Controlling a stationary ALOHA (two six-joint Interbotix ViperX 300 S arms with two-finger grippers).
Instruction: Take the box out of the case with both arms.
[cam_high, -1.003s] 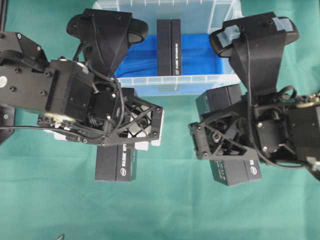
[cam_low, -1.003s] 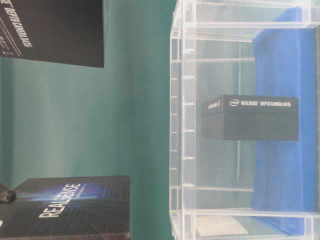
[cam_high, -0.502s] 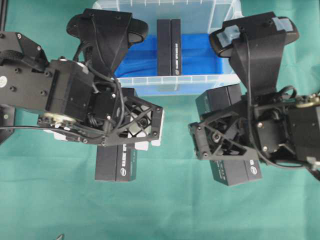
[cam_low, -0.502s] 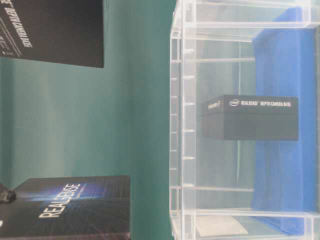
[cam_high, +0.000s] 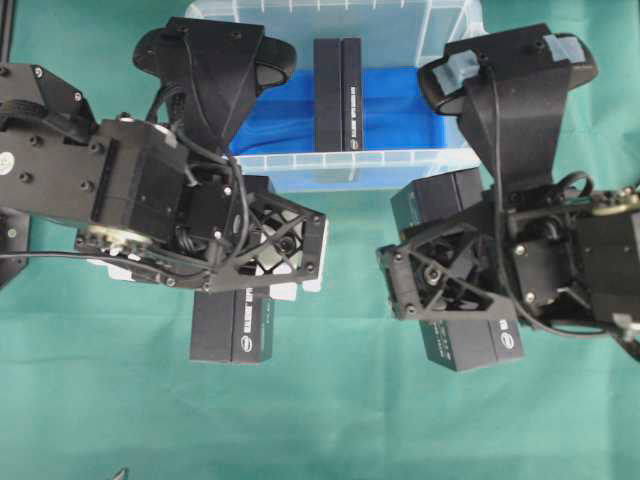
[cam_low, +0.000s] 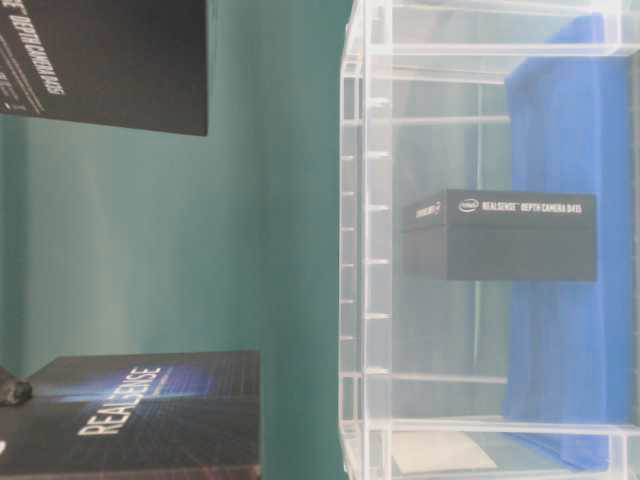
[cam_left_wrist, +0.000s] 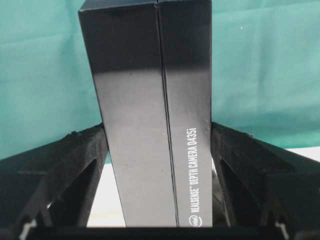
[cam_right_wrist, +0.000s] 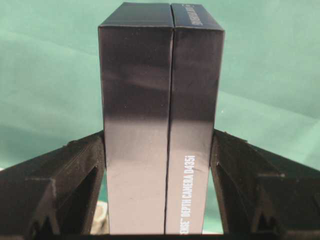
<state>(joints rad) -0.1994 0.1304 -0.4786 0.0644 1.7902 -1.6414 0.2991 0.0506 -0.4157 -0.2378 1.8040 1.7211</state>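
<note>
Green cloth (cam_high: 330, 420); box (cam_left_wrist: 150, 115) reads "REALSENSE DEPTH CAMERA D435i".

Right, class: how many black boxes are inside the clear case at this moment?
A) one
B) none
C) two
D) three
A: the overhead view shows a single box standing on the blue sheet inside the case; the table-level view shows the same lone box through the clear wall, while the other two boxes are outside, held in the grippers above the green cloth.

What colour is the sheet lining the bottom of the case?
Blue sheet; overhead view shows it best.
</note>
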